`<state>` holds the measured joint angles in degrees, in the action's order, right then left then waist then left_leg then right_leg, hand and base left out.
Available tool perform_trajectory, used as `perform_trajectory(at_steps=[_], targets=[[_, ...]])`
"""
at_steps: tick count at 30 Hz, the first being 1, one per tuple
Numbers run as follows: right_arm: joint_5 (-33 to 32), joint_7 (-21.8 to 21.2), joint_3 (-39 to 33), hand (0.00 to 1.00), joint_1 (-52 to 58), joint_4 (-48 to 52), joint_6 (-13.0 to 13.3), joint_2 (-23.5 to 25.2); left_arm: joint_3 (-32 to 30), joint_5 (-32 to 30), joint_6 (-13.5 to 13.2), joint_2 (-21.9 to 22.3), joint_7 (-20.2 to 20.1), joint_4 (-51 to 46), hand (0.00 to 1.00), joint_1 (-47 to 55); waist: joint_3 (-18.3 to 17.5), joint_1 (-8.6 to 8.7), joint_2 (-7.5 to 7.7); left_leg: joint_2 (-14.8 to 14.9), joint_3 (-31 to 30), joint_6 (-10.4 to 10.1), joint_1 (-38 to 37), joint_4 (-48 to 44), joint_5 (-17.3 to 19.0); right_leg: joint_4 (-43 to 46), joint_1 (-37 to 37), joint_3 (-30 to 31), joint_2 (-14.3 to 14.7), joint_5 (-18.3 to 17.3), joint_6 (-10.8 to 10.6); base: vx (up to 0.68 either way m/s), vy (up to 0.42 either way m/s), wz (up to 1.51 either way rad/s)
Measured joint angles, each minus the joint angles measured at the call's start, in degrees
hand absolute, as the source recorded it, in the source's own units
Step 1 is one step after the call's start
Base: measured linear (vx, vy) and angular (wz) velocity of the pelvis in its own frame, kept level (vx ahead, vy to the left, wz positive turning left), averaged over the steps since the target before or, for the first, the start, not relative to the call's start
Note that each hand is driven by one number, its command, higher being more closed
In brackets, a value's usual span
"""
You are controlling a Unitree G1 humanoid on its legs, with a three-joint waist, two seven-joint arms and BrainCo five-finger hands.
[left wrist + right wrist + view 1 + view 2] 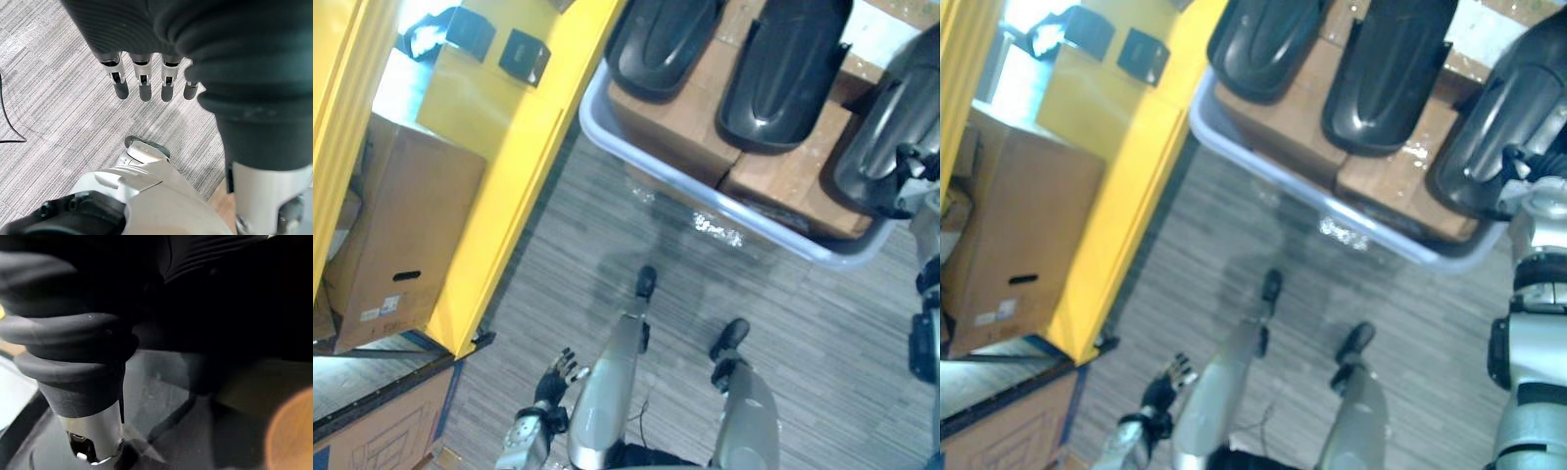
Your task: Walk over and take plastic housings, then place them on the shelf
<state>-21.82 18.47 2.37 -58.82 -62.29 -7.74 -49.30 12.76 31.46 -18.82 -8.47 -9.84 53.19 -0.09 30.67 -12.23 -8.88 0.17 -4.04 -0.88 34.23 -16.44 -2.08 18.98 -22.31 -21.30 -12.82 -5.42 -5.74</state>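
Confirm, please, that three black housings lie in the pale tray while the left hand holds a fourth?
Not quite: the left hand holds nothing; the left wrist view shows its fingers straight above the carpet. Three black housings do lie in the pale tray.

No legible text; the label (382, 311) on the cardboard box (406, 225) is too small.

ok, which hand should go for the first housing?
Right. The right hand is up at the rightmost housing in the grey bin, though its fingers can't be read. The left hand hangs open low beside the leg, well short of the bin.
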Motion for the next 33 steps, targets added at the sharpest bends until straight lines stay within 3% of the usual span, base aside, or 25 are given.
perform_trajectory(at_steps=[7,13,20,25,29,33], targets=[[0.09,-0.94,0.02,1.00,0.00,-1.88,-0.07,-1.53,0.10,0.06,-0.14,0.00,0.04,0.22,0.00,0.00,-0.05,0.02,-0.08,0.19,-0.28,-0.10,-0.01,-0.09,-0.06,0.48,0.01,-0.42,0.11,-0.58,0.37,0.00,-0.001,0.01],[0.50,-1.96,0.11,1.00,0.01,-2.02,-1.63,-1.51,0.18,0.08,-0.24,0.02,0.12,0.16,0.00,0.00,-0.10,0.05,-0.16,0.23,-0.22,-0.11,-0.19,-0.45,-0.05,0.61,0.32,-0.42,0.10,-0.60,0.41,0.00,0.000,0.00],[4.77,-1.38,1.91,1.00,0.99,-2.36,-2.14,-1.05,0.93,0.09,-2.45,-0.04,1.28,-0.67,0.00,0.07,-0.11,0.03,-0.16,0.21,-0.10,-0.12,-2.52,-0.47,-0.03,1.40,2.36,-0.34,-0.13,-1.17,0.35,0.00,0.001,0.00],[9.05,2.91,1.75,1.00,2.13,-1.02,-1.21,-0.41,0.66,4.58,-4.25,0.06,5.27,-5.91,0.00,1.13,-0.11,0.48,-0.16,0.24,0.04,-0.37,-5.16,0.81,-0.24,1.36,4.51,-0.35,-0.18,-1.40,0.29,0.00,0.000,0.01],[12.87,7.85,-2.38,1.00,5.84,6.26,0.44,0.66,-1.80,6.24,-4.62,1.12,9.35,-14.31,0.00,1.77,-0.04,1.34,-0.03,0.19,0.24,-0.72,-10.10,4.49,-1.47,0.12,8.42,-0.57,-0.16,-1.36,0.23,0.03,-0.017,0.04],[19.84,13.36,-6.12,1.00,10.29,16.86,1.72,3.33,-7.52,4.73,-4.95,0.92,14.48,-25.52,0.00,4.76,0.06,2.79,1.98,0.57,1.21,-1.20,-17.52,11.26,-3.79,-2.13,13.36,-0.58,-0.07,-1.34,0.20,0.05,-0.052,-0.05]])
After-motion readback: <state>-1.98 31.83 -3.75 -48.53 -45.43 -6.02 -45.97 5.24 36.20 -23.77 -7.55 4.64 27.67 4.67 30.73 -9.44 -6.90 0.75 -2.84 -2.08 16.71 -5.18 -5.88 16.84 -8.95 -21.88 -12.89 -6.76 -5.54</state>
